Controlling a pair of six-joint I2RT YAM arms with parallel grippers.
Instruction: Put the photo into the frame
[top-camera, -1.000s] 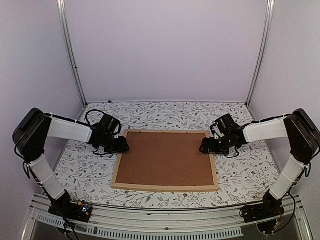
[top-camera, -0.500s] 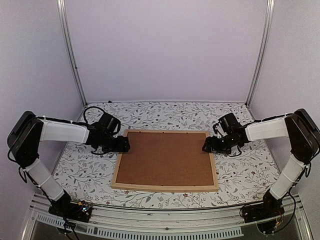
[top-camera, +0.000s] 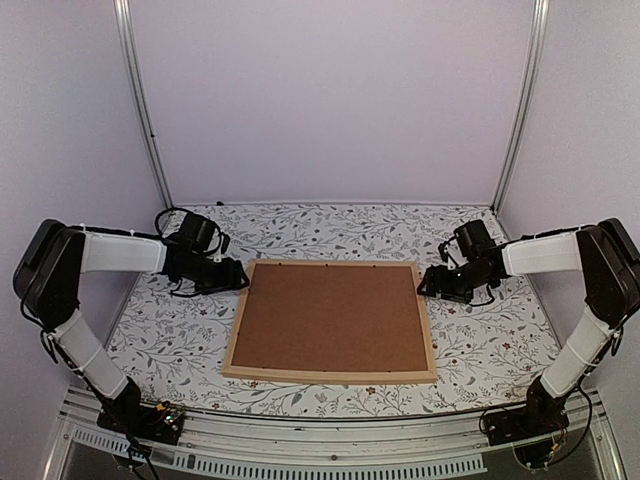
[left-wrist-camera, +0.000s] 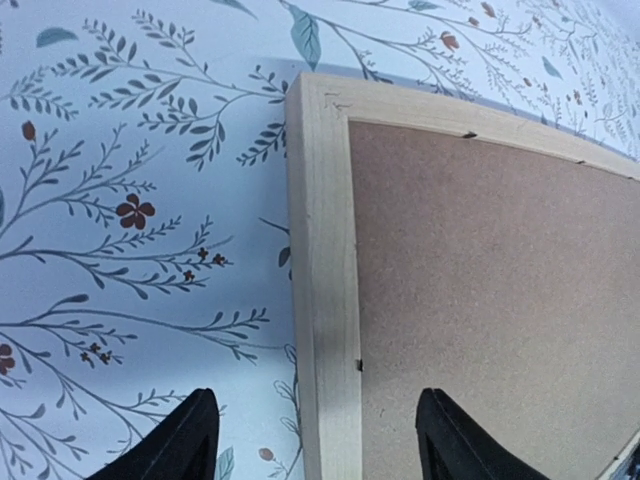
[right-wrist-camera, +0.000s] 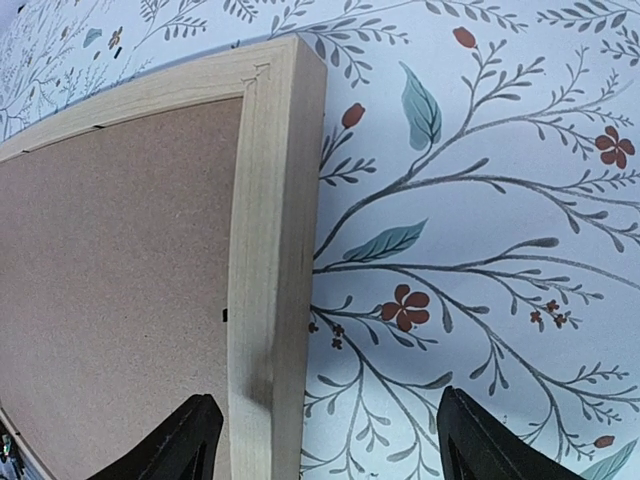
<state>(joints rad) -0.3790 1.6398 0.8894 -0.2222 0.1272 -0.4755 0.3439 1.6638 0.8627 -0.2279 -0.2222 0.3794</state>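
Observation:
The frame (top-camera: 330, 377) of light wood strips lies flat mid-table, with a brown backing board (top-camera: 330, 315) filling it. The photo is hidden. My left gripper (top-camera: 241, 282) hovers at the frame's far left corner. In the left wrist view it (left-wrist-camera: 320, 445) stands open, its fingertips (left-wrist-camera: 190, 440) straddling the left wood strip (left-wrist-camera: 325, 250) without touching it. My right gripper (top-camera: 424, 284) is by the far right corner. In the right wrist view it (right-wrist-camera: 330, 445) is open too, over the right strip (right-wrist-camera: 270, 250) and the cloth, holding nothing.
A floral tablecloth (top-camera: 170, 345) covers the table. White walls and two metal posts (top-camera: 145, 110) close in the back and sides. The arms' bases sit on a rail (top-camera: 320, 455) at the near edge.
Both grippers have drawn back outward from the frame's far corners, the left to the left and the right to the right. The frame and board have not moved.

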